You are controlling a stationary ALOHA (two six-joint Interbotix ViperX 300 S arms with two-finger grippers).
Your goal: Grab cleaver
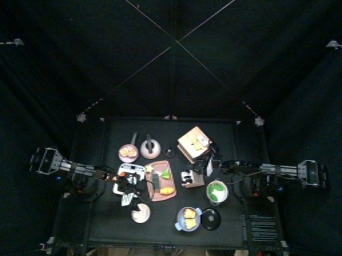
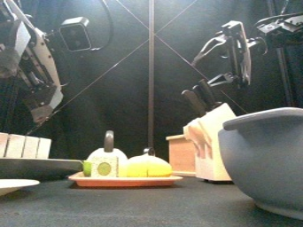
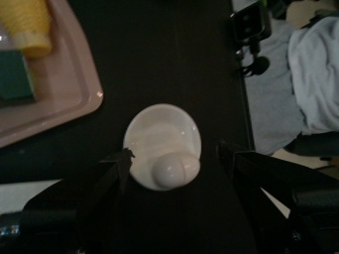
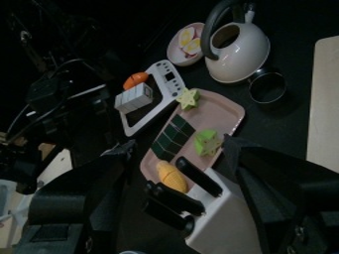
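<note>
Left gripper (image 3: 172,159) jaws are wide apart over a white dish (image 3: 163,139), at 8 o'clock on the table (image 1: 100,135). Right gripper (image 4: 185,189) jaws are apart above the knife block (image 2: 213,142) at 1 o'clock, where the cleaver hides among dark handles (image 2: 199,96)

Both arms are silver-grey and black, built of boxy motor blocks joined by slim links, with thin black cables looping along them. In the front view's upper left, the left arm (image 2: 35,66) carries a boxy grey camera; the right arm (image 2: 236,53), upper right, shows open bracket frames.
</note>
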